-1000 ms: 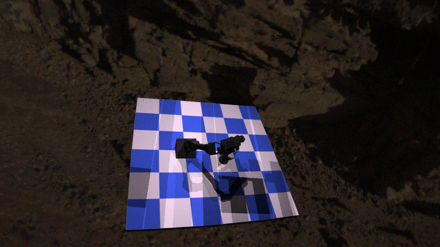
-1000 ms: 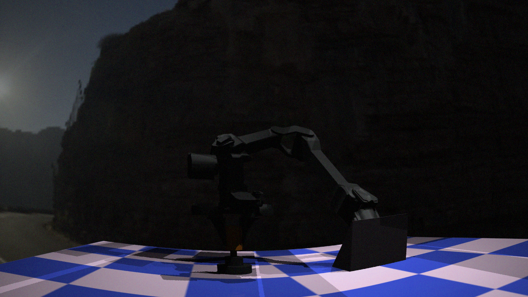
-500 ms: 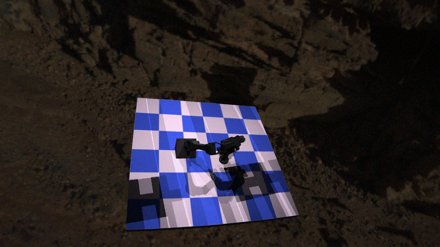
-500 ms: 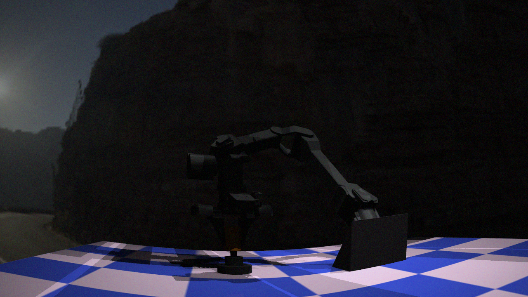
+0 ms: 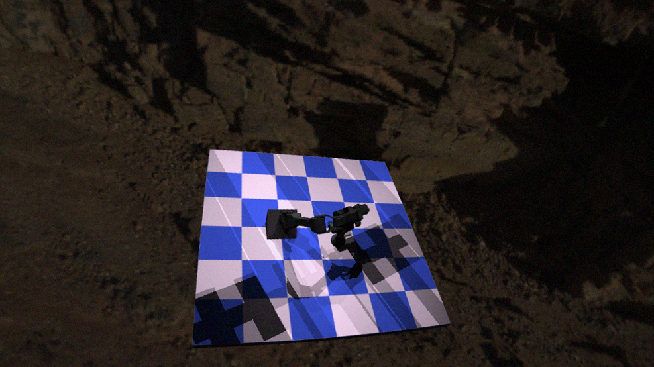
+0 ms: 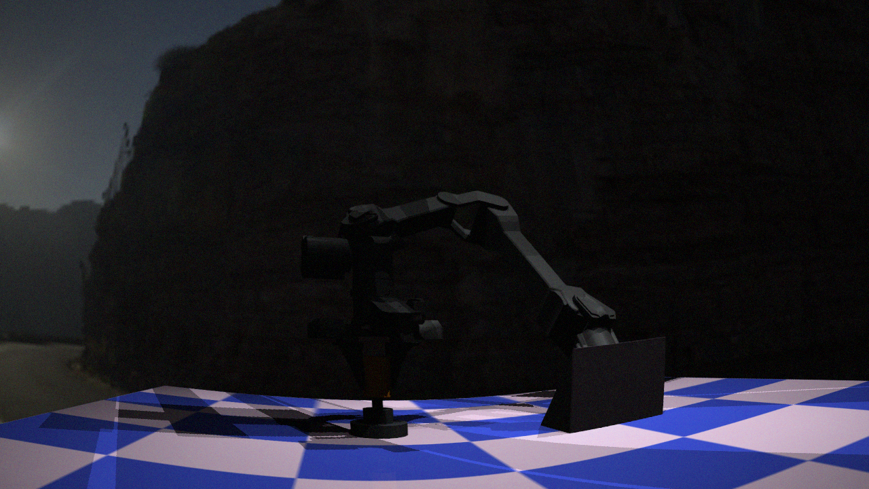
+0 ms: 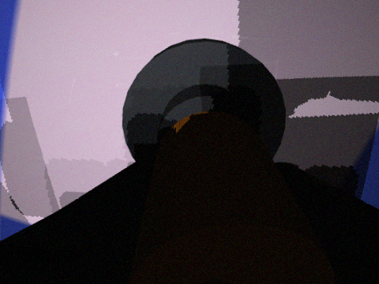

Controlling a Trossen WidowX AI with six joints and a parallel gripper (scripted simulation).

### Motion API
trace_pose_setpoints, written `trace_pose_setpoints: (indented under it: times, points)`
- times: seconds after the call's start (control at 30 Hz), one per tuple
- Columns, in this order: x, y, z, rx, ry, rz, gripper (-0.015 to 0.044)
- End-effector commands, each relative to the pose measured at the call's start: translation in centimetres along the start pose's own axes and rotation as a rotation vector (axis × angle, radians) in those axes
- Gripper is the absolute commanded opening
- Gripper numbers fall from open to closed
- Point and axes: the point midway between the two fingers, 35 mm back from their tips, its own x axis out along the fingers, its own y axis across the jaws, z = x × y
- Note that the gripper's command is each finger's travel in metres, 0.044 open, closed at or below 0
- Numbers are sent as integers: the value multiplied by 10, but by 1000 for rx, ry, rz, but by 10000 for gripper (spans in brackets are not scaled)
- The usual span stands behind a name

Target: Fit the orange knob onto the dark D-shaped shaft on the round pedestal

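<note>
Gripping the shadowed orange knob (image 6: 376, 375) (image 7: 225, 189), the jaws (image 6: 376, 371) hide whether its hole meets the shaft (image 6: 377, 403).

rocky outdoor canyon, rugged cliff (image 5: 303, 57) (image 6: 486, 121), stony ground (image 5: 34, 251), hazy sky (image 6: 91, 48), dim light

In these three views I can read no text, no label, no brand, no number and no sign.

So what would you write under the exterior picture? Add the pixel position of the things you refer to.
The gripper (image 6: 376, 377) grips the orange knob (image 6: 376, 372) above the pedestal (image 6: 378, 427), a bit of shaft (image 6: 377, 403) showing.
</note>
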Motion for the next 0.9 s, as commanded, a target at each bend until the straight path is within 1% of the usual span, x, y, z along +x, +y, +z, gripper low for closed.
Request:
trace_pose_setpoints:
  times: [0.0,0.17,0.87]
  points:
    - [-2,1,-1,-65,-1,-1,0]
    - [-1,1,-3,-198,-1,-1,0]
    - [1,0,-1,-198,-1,-1,0]
